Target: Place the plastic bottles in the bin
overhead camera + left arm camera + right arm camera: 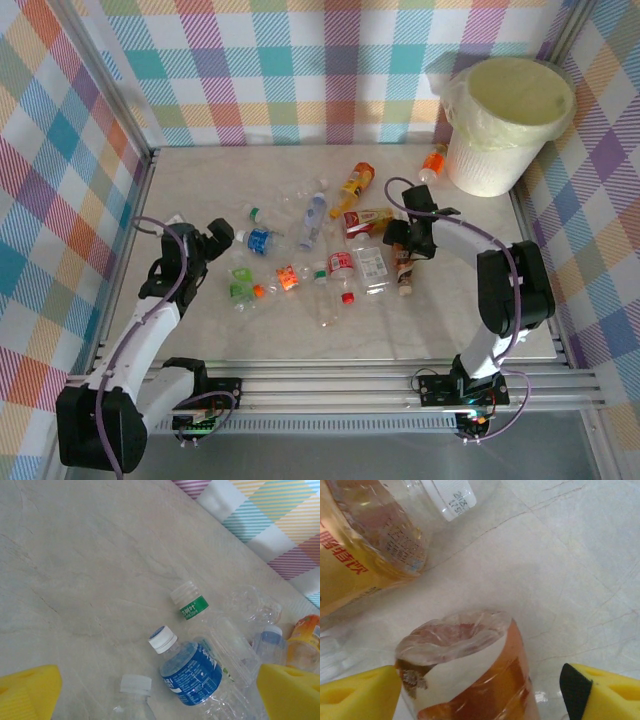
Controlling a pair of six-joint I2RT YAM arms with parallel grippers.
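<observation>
Your right gripper (479, 687) straddles the brown bottle (460, 650), jaws spread, one pad (607, 692) clear: set to pinch. Your left gripper (157, 692) hangs, jaws wide, above the blue-labelled bottle (192, 672).

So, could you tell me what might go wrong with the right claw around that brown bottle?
The brown bottle sits off-centre in the right claw, nearer one pad, so closing may shove it sideways or let the crushed plastic slip out. The yellow-labelled bottle lies close beside it and could get nudged. The bin stands tall in the far corner, so a low carry may knock its rim.
</observation>
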